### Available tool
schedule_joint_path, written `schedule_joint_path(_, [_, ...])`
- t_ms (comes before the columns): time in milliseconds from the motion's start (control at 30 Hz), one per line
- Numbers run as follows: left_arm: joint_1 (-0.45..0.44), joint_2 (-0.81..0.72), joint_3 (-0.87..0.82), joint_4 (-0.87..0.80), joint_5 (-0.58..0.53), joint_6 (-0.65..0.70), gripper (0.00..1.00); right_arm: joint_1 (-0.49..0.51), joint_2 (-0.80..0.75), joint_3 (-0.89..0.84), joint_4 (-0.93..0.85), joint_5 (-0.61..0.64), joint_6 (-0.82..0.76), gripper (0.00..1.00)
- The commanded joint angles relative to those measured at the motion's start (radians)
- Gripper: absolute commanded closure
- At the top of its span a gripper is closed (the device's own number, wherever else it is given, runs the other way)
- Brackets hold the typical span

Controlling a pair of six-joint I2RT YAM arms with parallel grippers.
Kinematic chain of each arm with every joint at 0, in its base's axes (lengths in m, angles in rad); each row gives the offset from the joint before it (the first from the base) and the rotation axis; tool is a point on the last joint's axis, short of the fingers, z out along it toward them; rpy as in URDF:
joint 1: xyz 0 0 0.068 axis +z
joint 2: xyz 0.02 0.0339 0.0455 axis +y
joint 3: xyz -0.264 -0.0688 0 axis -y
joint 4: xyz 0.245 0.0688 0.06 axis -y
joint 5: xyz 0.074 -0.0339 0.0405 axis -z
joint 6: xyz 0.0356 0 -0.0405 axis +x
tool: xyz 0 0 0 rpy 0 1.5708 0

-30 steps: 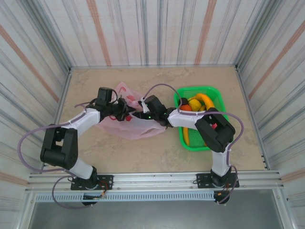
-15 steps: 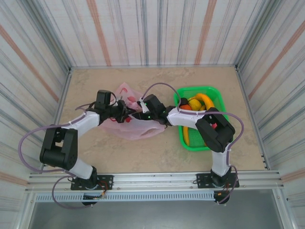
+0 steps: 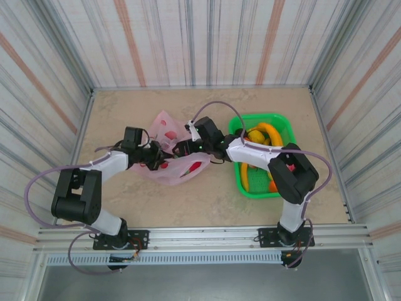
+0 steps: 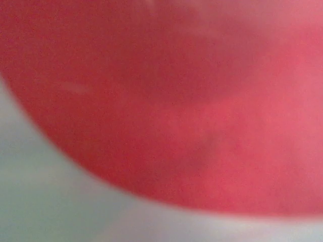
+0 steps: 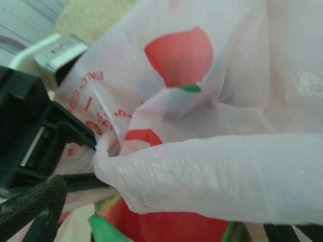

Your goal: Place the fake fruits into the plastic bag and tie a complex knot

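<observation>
The pink plastic bag (image 3: 168, 128) lies mid-table, bunched between both grippers. My left gripper (image 3: 156, 162) is at its left side, shut on a fold of the bag's rim; its black fingers (image 5: 60, 132) pinch that fold in the right wrist view. My right gripper (image 3: 183, 149) comes in from the right and stands open, with a rolled strip of the bag (image 5: 217, 171) lying across the gap between its fingers. The left wrist view is a red blur of the bag (image 4: 166, 101). Fake fruits, yellow bananas (image 3: 268, 130) among them, sit in the green basket.
The green basket (image 3: 283, 125) stands right of the bag, under the right forearm. Striped walls close in the table on three sides. Bare tabletop (image 3: 207, 200) lies between the bag and the arm bases.
The left gripper has pulled the bag's rim toward the near left. The right gripper has risen a little, and the bag is spread about as wide between them as before.
</observation>
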Motion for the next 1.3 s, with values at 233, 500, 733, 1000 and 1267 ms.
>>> schedule_joint_path(233, [0.010,-0.073,0.087,-0.097,-0.002,0.030,1.00,-0.036,-0.092,0.031,-0.077,0.035,-0.045,0.01])
schedule_joint_path(500, [0.005,-0.145,0.183,-0.141,0.005,0.012,1.00,-0.042,-0.171,0.033,-0.166,-0.027,-0.041,0.05])
schedule_joint_path(733, [0.004,-0.173,0.222,-0.157,0.010,-0.008,1.00,-0.098,-0.326,-0.009,-0.297,0.052,-0.032,0.11])
schedule_joint_path(1000, [-0.006,-0.192,0.284,-0.166,0.015,-0.037,1.00,-0.249,-0.512,-0.117,-0.453,0.052,-0.082,0.13])
schedule_joint_path(1267, [-0.041,-0.194,0.356,-0.148,0.013,-0.090,1.00,-0.317,-0.561,-0.235,-0.420,-0.068,-0.043,0.19])
